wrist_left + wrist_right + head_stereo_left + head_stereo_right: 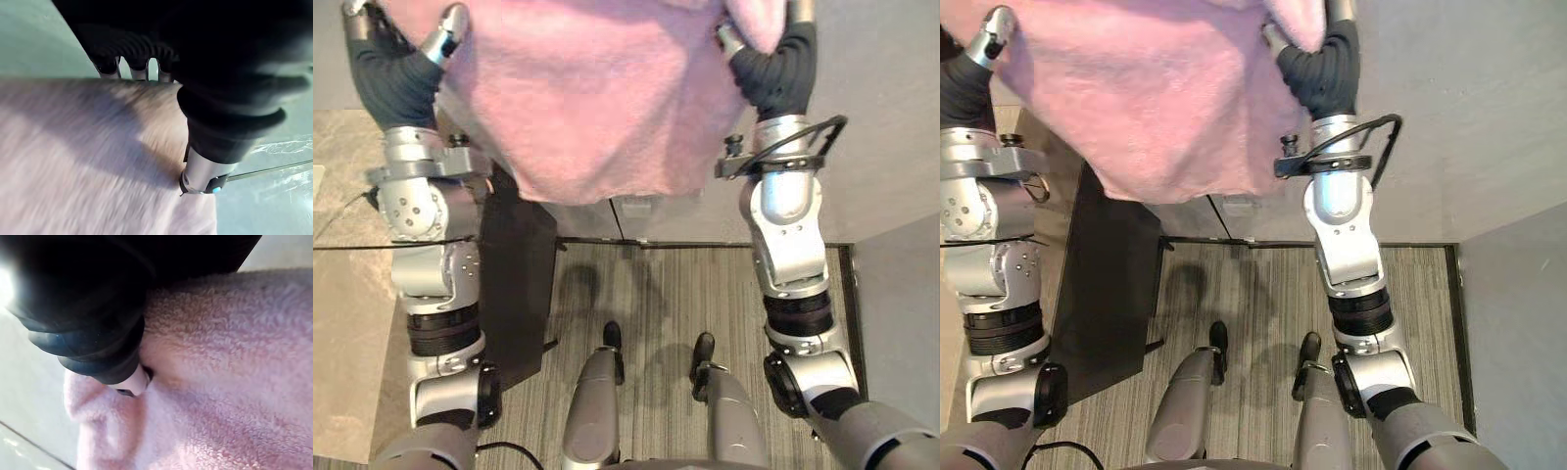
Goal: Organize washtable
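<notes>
Holds towel (587, 98) spread up at 12 o'clock, left hand (450, 29) pinching its corner at 10 and right hand (732, 41) pinching its corner at 2, well apart to keep cloth open and off striped floor (651, 294) at 6, probably for folding.

The towel (597, 88), at twelve o'clock in the head views, is a soft, even pink with a fluffy looped pile and no print. The left hand (445, 34) at eleven o'clock and the right hand (731, 39) at one o'clock have silver fingers and black ribbed covers; the left thumb (203, 178) carries a small blue spot. At six o'clock the carpet (656, 284) is grey with fine darker stripes. The countertop (342, 294) at nine o'clock is beige with faint marbling, a plain black panel (519, 274) beside it. The wall (891, 117) at three o'clock is flat grey.
</notes>
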Controlling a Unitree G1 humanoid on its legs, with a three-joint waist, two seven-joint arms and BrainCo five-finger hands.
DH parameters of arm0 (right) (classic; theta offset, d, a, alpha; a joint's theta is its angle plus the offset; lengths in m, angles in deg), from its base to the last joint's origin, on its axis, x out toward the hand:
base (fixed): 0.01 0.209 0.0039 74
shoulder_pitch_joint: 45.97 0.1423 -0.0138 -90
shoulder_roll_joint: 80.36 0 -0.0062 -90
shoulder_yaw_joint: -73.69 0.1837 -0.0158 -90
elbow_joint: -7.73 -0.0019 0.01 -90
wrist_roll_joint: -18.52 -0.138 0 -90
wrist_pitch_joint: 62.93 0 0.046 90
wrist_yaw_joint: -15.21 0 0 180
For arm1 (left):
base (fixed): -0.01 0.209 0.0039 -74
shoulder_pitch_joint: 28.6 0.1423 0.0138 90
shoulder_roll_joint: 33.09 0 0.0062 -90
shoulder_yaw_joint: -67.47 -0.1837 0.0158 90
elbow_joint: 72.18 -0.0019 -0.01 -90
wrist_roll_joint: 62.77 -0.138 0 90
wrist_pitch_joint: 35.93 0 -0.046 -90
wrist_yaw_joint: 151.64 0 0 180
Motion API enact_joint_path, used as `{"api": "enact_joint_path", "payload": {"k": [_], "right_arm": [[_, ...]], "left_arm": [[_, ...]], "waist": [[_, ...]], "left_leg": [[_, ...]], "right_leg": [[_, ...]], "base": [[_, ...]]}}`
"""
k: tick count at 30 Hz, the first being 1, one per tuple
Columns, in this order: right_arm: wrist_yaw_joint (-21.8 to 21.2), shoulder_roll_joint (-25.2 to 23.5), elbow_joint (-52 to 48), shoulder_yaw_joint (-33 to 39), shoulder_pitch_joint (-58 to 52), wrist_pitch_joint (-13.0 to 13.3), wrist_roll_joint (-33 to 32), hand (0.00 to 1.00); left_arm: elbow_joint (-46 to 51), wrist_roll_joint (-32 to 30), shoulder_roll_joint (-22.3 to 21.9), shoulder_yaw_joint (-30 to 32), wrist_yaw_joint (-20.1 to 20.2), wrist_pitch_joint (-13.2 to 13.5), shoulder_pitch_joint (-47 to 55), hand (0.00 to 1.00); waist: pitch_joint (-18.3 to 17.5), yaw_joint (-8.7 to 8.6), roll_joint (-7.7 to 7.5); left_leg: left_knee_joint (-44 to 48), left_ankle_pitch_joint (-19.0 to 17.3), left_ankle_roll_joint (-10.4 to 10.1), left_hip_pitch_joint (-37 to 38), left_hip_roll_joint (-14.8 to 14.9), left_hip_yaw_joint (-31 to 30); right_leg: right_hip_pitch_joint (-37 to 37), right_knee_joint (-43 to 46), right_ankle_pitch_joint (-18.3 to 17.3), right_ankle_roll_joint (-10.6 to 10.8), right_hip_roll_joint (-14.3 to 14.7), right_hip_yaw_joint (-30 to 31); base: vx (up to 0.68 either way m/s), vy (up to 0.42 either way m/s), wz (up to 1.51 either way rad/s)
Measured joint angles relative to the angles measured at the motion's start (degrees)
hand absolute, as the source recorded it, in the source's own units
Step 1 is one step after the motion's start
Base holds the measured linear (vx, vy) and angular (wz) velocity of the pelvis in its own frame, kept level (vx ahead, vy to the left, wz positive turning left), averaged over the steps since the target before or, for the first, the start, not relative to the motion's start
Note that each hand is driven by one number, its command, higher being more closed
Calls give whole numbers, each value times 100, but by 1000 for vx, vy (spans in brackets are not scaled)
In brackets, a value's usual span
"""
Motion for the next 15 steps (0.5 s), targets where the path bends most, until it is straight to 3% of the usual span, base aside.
{"api": "enact_joint_path", "payload": {"k": [6,12,13,15], "right_arm": [[0,202,0,-12,82,5,-9,100],[3,214,0,-17,81,60,-138,100],[2,217,0,-18,82,65,-143,0],[0,217,0,-20,81,92,-152,0]], "left_arm": [[-113,395,442,-301,100,18,19,0],[-152,419,569,-331,97,44,19,0],[-152,419,574,-336,97,59,19,0],[-152,418,576,-376,95,86,19,0]], "waist": [[0,12,0],[-23,6,-20],[-23,7,-19],[-24,10,-19]], "left_leg": [[43,-23,-4,-2,6,3],[82,-58,-2,-61,13,85],[115,-61,4,-77,19,85],[148,-45,31,-81,21,86]], "right_leg": [[-12,95,-27,-17,-11,1],[-114,173,-41,-24,-33,59],[-123,179,-34,-13,-31,59],[-122,181,-33,-12,-31,59]], "base": [[0,0,0],[-13,2,-3],[0,0,0],[0,0,0]]}}
